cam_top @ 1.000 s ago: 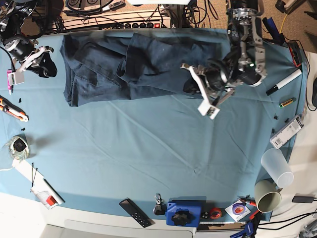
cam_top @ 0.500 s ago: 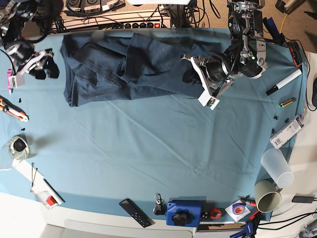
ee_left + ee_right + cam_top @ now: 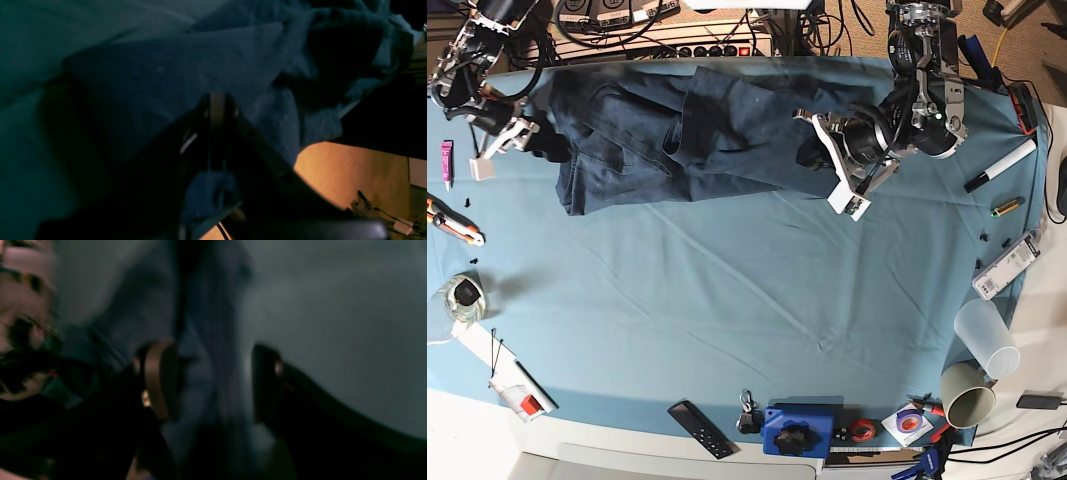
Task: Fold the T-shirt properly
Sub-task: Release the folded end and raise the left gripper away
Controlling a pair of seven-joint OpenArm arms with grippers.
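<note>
The dark navy T-shirt [image 3: 697, 135] lies crumpled along the far side of the teal table cloth [image 3: 747, 290]. In the base view my left gripper [image 3: 815, 150] is at the shirt's right end. The left wrist view shows that left gripper [image 3: 217, 106] shut, pinching T-shirt [image 3: 160, 83] fabric. My right gripper [image 3: 525, 140] is at the shirt's left edge. In the blurred right wrist view the right gripper [image 3: 213, 380] stands open, its pads [image 3: 160, 380] on either side of a ridge of T-shirt [image 3: 206, 350].
A marker [image 3: 1001, 165], a white device [image 3: 1007, 264] and two cups [image 3: 987, 338] [image 3: 967, 394] sit at the right edge. A remote [image 3: 699, 428] and blue box [image 3: 797, 430] lie at the front. A tape roll [image 3: 462, 296] and orange tool [image 3: 453, 222] are at the left.
My right arm came down at the shirt's left edge, and its jaws opened wide. The left arm drew back slightly, then held still.
</note>
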